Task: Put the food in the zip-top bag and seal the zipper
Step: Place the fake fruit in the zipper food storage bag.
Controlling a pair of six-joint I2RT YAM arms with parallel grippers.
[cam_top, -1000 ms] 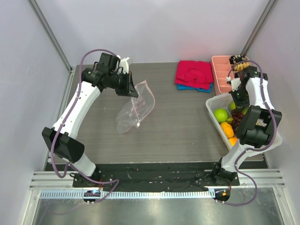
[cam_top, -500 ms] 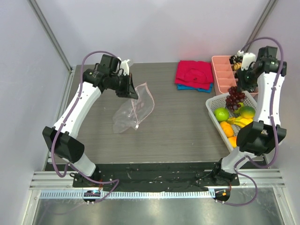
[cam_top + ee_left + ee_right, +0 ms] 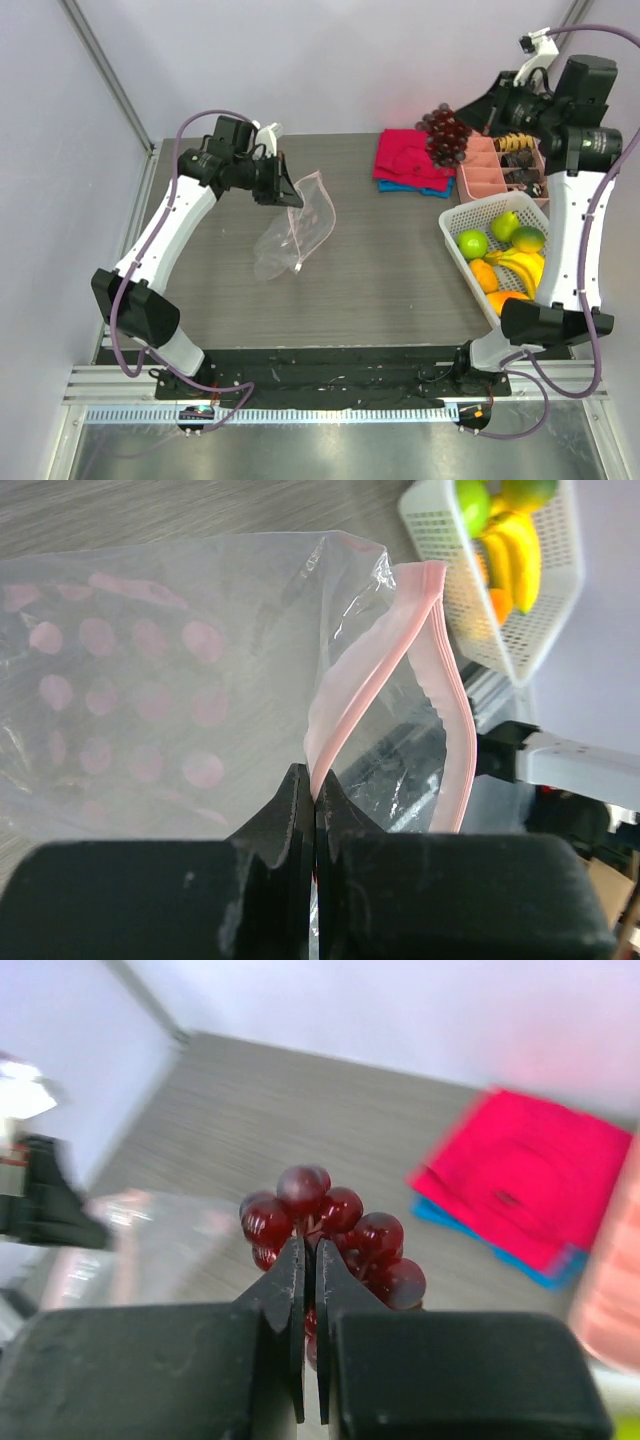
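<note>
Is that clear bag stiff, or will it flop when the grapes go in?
Probably floppy: the bag hangs creased from the left gripper, its lower end sagging toward the table. The pink zipper strip bows loosely, so the mouth likely won't hold open by itself. It looks thin and light, so the grapes may drag it down.

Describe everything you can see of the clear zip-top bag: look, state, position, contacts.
The zip-top bag is clear, crinkly plastic with pale pink dots showing in the left wrist view. Its zipper, a pale pink strip, edges the mouth, whose two lips stand parted. The left gripper, shut, pinches one lip and holds the bag tilted; its bottom seems to rest on the table. No food shows inside.
</note>
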